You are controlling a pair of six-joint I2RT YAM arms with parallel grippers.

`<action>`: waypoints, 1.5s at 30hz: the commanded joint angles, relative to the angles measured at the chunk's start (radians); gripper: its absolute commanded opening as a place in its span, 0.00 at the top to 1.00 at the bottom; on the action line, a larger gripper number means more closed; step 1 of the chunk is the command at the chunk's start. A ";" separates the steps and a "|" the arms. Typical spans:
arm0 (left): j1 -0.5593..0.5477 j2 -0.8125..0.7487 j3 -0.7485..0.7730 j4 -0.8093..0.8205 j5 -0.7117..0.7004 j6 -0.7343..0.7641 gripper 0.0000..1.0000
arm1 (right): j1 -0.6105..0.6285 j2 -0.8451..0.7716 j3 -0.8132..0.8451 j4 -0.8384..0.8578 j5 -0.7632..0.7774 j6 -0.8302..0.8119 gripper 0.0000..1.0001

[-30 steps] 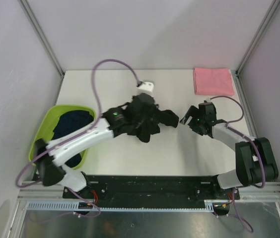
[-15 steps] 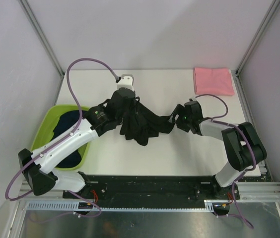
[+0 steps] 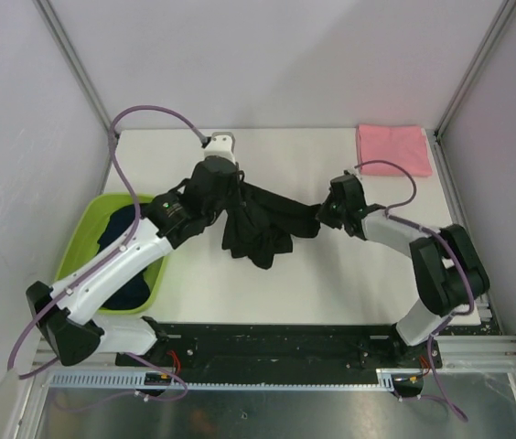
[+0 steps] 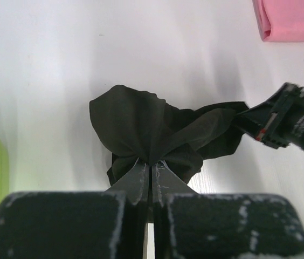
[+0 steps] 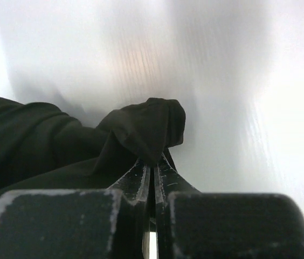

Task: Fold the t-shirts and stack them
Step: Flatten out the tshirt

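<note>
A black t-shirt [image 3: 263,224] hangs bunched between my two grippers above the middle of the table. My left gripper [image 3: 224,194] is shut on its left part, the cloth [image 4: 141,124] pinched at the fingertips [image 4: 151,171]. My right gripper [image 3: 322,218] is shut on the shirt's right end [image 5: 146,129]. A folded pink t-shirt [image 3: 392,149] lies flat at the far right corner; its edge [image 4: 292,19] shows in the left wrist view. A dark navy t-shirt [image 3: 130,251] lies crumpled in the basin.
The lime-green basin [image 3: 82,233] stands at the table's left edge, under my left arm. Frame posts rise at the far corners. The black base rail [image 3: 276,343] runs along the near edge.
My right gripper moved left to the shirt's right end and shut on it. My left gripper carried the shirt a little left and farther back, stretching the cloth between the two.
</note>
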 commanded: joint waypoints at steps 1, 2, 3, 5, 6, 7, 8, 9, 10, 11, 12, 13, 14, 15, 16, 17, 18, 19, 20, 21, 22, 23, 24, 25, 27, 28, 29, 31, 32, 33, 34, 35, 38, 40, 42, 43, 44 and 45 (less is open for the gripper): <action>0.015 -0.108 0.025 0.020 0.004 0.058 1.00 | -0.023 -0.214 0.097 -0.183 0.183 -0.066 1.00; 0.016 -0.130 0.022 0.018 0.007 0.071 1.00 | -0.034 -0.268 0.106 -0.212 0.198 -0.077 1.00; 0.016 -0.154 0.018 0.017 0.013 0.082 1.00 | -0.044 -0.327 0.117 -0.242 0.214 -0.087 1.00; 0.016 -0.210 0.010 0.017 0.042 0.102 1.00 | -0.054 -0.450 0.148 -0.306 0.245 -0.106 1.00; 0.017 -0.237 0.009 0.016 0.069 0.115 1.00 | -0.055 -0.503 0.168 -0.338 0.261 -0.117 1.00; 0.016 -0.264 0.008 0.014 0.097 0.126 1.00 | -0.053 -0.548 0.190 -0.371 0.276 -0.126 1.00; 0.016 -0.292 0.005 0.012 0.130 0.134 1.00 | -0.051 -0.590 0.215 -0.403 0.287 -0.133 1.00; 0.016 -0.321 0.000 0.012 0.160 0.140 1.00 | -0.048 -0.627 0.238 -0.432 0.297 -0.140 1.00; 0.016 -0.350 -0.007 0.012 0.193 0.146 1.00 | -0.042 -0.663 0.262 -0.461 0.306 -0.146 1.00; 0.016 -0.385 -0.014 0.011 0.225 0.152 1.00 | -0.034 -0.696 0.286 -0.490 0.315 -0.151 1.00; 0.015 -0.416 -0.021 0.008 0.252 0.157 1.00 | -0.025 -0.726 0.309 -0.522 0.326 -0.153 1.00; 0.015 -0.444 -0.029 0.003 0.280 0.158 1.00 | -0.015 -0.757 0.332 -0.553 0.337 -0.154 1.00; 0.015 -0.474 -0.037 0.000 0.304 0.157 1.00 | -0.006 -0.787 0.352 -0.581 0.344 -0.154 1.00; 0.015 -0.503 -0.045 -0.003 0.325 0.155 1.00 | 0.002 -0.815 0.370 -0.608 0.351 -0.151 1.00; 0.015 -0.531 -0.053 -0.005 0.341 0.151 1.00 | 0.008 -0.843 0.387 -0.634 0.354 -0.146 1.00; 0.014 -0.557 -0.059 -0.006 0.353 0.146 1.00 | 0.012 -0.867 0.404 -0.659 0.356 -0.142 1.00; 0.014 -0.581 -0.063 -0.007 0.362 0.141 1.00 | 0.015 -0.890 0.421 -0.683 0.358 -0.138 1.00; 0.015 -0.601 -0.064 -0.007 0.373 0.134 1.00 | 0.016 -0.908 0.440 -0.706 0.360 -0.135 1.00; 0.015 -0.617 -0.062 -0.007 0.386 0.127 1.00 | 0.016 -0.922 0.463 -0.728 0.362 -0.133 1.00; 0.015 -0.624 -0.057 -0.006 0.403 0.122 1.00 | 0.016 -0.932 0.491 -0.747 0.364 -0.133 1.00; 0.015 -0.626 -0.049 -0.006 0.419 0.118 1.00 | 0.016 -0.939 0.515 -0.765 0.364 -0.132 1.00; 0.015 -0.623 -0.040 -0.006 0.435 0.116 1.00 | 0.017 -0.940 0.539 -0.779 0.364 -0.133 1.00; 0.015 -0.615 -0.031 -0.007 0.443 0.115 1.00 | 0.017 -0.938 0.561 -0.792 0.362 -0.133 1.00; 0.015 -0.605 -0.020 -0.007 0.447 0.114 1.00 | 0.017 -0.930 0.582 -0.804 0.358 -0.135 1.00; 0.016 -0.576 0.002 -0.009 0.421 0.115 1.00 | 0.017 -0.904 0.612 -0.824 0.355 -0.138 1.00; 0.016 -0.552 0.011 -0.012 0.388 0.115 1.00 | 0.017 -0.889 0.618 -0.830 0.356 -0.140 1.00; 0.017 -0.519 0.021 -0.014 0.354 0.117 1.00 | 0.017 -0.869 0.621 -0.836 0.361 -0.144 1.00; 0.036 -0.429 0.032 -0.011 0.300 0.115 1.00 | 0.017 -0.817 0.610 -0.840 0.383 -0.150 1.00; 0.061 -0.359 0.034 -0.003 0.297 0.110 1.00 | 0.016 -0.784 0.598 -0.837 0.396 -0.154 1.00; 0.091 -0.285 0.031 0.015 0.314 0.104 1.00 | 0.016 -0.752 0.580 -0.826 0.410 -0.157 1.00; 0.122 -0.215 0.026 0.047 0.335 0.098 1.00 | 0.013 -0.717 0.554 -0.809 0.425 -0.163 1.00; 0.150 -0.139 0.024 0.083 0.357 0.094 1.00 | 0.004 -0.681 0.528 -0.784 0.441 -0.169 1.00; 0.213 0.123 0.085 0.190 0.413 0.097 1.00 | -0.074 -0.547 0.438 -0.676 0.444 -0.187 1.00; 0.238 0.313 0.194 0.207 0.457 0.106 0.96 | -0.147 -0.451 0.382 -0.583 0.408 -0.194 1.00; 0.255 0.480 0.312 0.210 0.486 0.117 0.78 | -0.200 -0.345 0.347 -0.492 0.382 -0.204 1.00; 0.265 0.545 0.362 0.208 0.513 0.117 0.69 | -0.217 -0.284 0.342 -0.452 0.377 -0.215 1.00; 0.275 0.591 0.404 0.208 0.532 0.114 0.61 | -0.231 -0.227 0.339 -0.418 0.372 -0.223 1.00; 0.284 0.621 0.432 0.206 0.542 0.109 0.51 | -0.248 -0.173 0.339 -0.388 0.360 -0.227 1.00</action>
